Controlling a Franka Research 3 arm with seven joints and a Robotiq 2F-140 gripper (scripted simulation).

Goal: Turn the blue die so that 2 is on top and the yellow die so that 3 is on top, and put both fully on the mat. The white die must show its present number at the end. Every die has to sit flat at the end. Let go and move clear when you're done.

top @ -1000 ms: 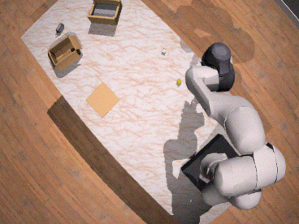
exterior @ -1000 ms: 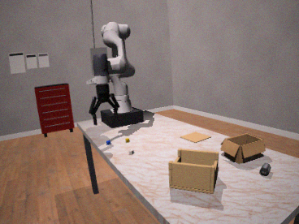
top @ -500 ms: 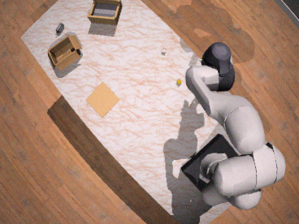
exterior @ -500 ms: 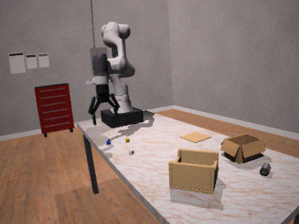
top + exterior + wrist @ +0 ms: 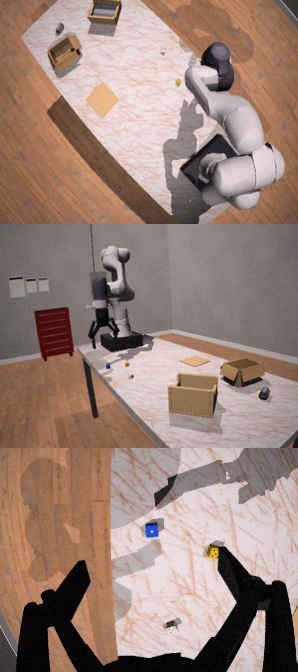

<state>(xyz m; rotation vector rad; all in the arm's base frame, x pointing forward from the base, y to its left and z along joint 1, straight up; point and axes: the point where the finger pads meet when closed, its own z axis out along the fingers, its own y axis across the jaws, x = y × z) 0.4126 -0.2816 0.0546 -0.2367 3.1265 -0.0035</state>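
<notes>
A long table with a pink-veined, marble-look white top (image 5: 134,134) (image 5: 227,415) (image 5: 200,598) carries everything. In the top view, the jointed white robot arm (image 5: 243,126) (image 5: 125,285) stands toward four o'clock, on a black block base (image 5: 219,140) (image 5: 121,343). Its black two-fingered gripper (image 5: 104,337) (image 5: 151,565) is spread fully wide, with nothing between the fingers, above the table's edge. An open-topped tan box with upright walls (image 5: 103,19) (image 5: 190,402) lies toward eleven o'clock, a flapped brown cardboard box (image 5: 61,61) (image 5: 239,376) toward ten. The flat square orange-tan mat (image 5: 102,100) (image 5: 195,361) lies toward nine. In the wrist view, the small blue cube die (image 5: 152,531) sits at twelve o'clock, one pip up, the small yellow cube die (image 5: 213,552) toward three and the small white cube die (image 5: 171,629) toward five, all off the mat.

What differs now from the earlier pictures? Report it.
Nothing has visibly changed. The arm holds the same pose, with the gripper open and nothing taken hold of or let go. The yellow die, white die, blue die and mat are where they were.
</notes>
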